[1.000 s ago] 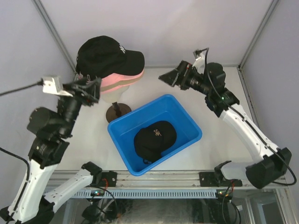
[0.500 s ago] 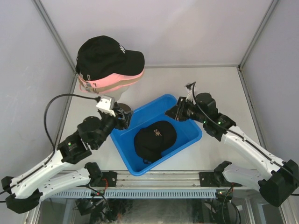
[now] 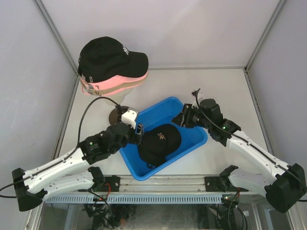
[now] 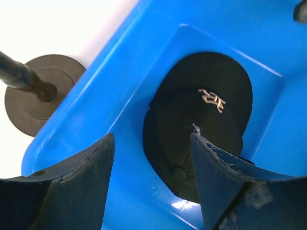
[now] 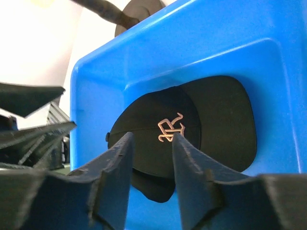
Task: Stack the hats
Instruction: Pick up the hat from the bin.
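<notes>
Plainly, the left gripper (image 4: 151, 139) hung with its fingers spread wide and nothing between them. It sat above the left wall of the blue bin (image 4: 144, 57), and the black hat (image 4: 201, 120) with the small orange mark lay below and just beyond the fingertips, untouched. The right gripper (image 5: 151, 136) was also parted, more narrowly, and empty. It looked over the bin's far right rim, with the hat lower down and apart from it. The hat seemed light and soft, with a crown that would fold under a pinch. Its brim, which appeared to point toward the right gripper, looked the stiffer and surer place to take hold. The bin stood by the middle of the table's near edge. Toward the far left corner, the NY cap (image 3: 108, 55) sat on the pink cap (image 3: 122, 81) and tan cap (image 3: 103, 89) on the mannequin head (image 3: 113, 98).
</notes>
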Available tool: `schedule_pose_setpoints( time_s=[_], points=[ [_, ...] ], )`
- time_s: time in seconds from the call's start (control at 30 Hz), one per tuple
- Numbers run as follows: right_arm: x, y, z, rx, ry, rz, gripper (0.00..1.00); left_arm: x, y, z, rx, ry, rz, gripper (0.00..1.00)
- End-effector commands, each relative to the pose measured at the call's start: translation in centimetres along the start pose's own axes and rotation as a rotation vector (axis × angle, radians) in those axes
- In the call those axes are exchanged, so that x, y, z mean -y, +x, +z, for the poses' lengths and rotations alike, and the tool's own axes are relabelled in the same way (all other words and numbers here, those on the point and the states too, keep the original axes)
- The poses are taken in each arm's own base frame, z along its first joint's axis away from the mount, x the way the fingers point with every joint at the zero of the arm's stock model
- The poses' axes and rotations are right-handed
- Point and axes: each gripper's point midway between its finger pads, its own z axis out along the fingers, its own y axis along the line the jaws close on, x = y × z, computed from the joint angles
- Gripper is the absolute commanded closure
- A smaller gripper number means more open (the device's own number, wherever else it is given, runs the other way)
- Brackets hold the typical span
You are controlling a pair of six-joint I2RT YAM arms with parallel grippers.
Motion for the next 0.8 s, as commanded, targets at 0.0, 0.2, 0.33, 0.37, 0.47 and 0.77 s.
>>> schedule_pose_setpoints(
  time_s=[0.0, 0.2, 0.33, 0.37, 0.47, 0.77],
  points=[
    [-0.3, -1.7, -0.8, 0.062, -0.028, -0.010, 0.65, 1.1, 2.0, 0.2, -0.071, 0.048, 0.028, 0.31],
    [-0.2, -2.1, -1.0, 0.067, -0.042, -0.006, 0.25, 1.9, 4.3, 0.1, -0.135, 0.097, 0.028, 0.30],
    [-0.2, -2.1, -0.9, 0.065, -0.046, -0.003, 0.18, 2.6, 5.6, 0.0, -0.167, 0.124, 0.038, 0.27],
    [-0.2, -2.2, -1.0, 0.067, -0.047, -0.003, 0.18, 2.8, 5.9, 0.1, -0.172, 0.128, 0.041, 0.27],
    [-0.3, -2.3, -1.1, 0.072, -0.053, -0.003, 0.18, 3.4, 6.7, 0.3, -0.184, 0.146, 0.040, 0.27],
    [-0.4, -2.5, -1.4, 0.077, -0.058, -0.006, 0.18, 4.8, 9.0, 1.7, -0.226, 0.188, 0.039, 0.26]
  ],
)
